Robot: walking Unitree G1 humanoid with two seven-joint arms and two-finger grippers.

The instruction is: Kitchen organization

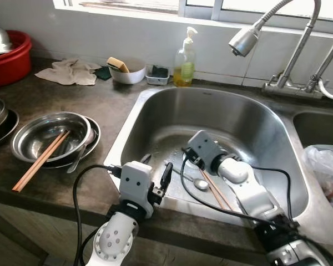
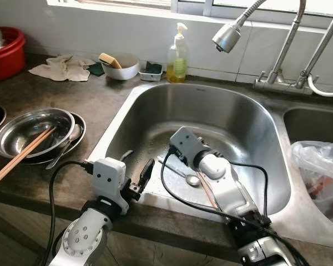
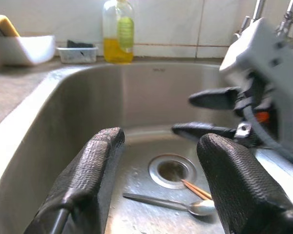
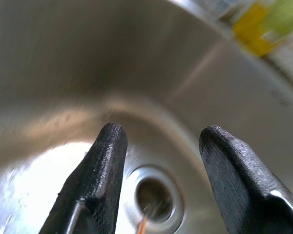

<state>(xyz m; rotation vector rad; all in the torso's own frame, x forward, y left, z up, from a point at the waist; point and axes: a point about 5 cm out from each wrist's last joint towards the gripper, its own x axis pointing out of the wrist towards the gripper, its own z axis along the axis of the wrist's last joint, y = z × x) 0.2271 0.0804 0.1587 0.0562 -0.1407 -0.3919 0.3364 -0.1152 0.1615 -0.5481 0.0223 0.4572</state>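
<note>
I've got the left gripper [image 3: 156, 190] parked at the near rim of the sink [image 1: 155, 105], fingers spread wide, nothing in them. Right gripper [image 4: 158, 170] is down inside the basin, also released and empty, hovering above the drain [image 4: 154, 197].

Step in hand, as I read it: clearing the sink. The spoon [image 3: 178, 204] lies flat on the basin floor just ahead of the left gripper and below the right one; the chopsticks [image 3: 195, 189] lie just beyond the spoon, tips near the drain. Next move prob calls for dropping the right gripper lower and closing on the chopsticks or the spoon. Both are thin, lying on wet steel, so they may slip.

Count, near to far:
- Sink: 1 spoon, 1 pair of chopsticks.
- Counter to the left gripper's left: stacked steel bowls [image 1: 44, 133], 2 at least, w/ a 2nd pair of chopsticks [image 1: 41, 159] across them and another spoon [image 1: 80, 152] at the edge. More bowls at the far-left edge, can't count them.
- Right of the right gripper: 1 plastic bag [image 1: 327, 172].
- Back wall: 1 cloth [image 1: 69, 72], 1 white bowl [image 1: 127, 72] w/ a sponge, 1 small tray [image 1: 157, 75], 1 soap bottle [image 1: 184, 61], 1 red basin [image 1: 11, 58], 1 faucet [image 1: 250, 36].
</note>
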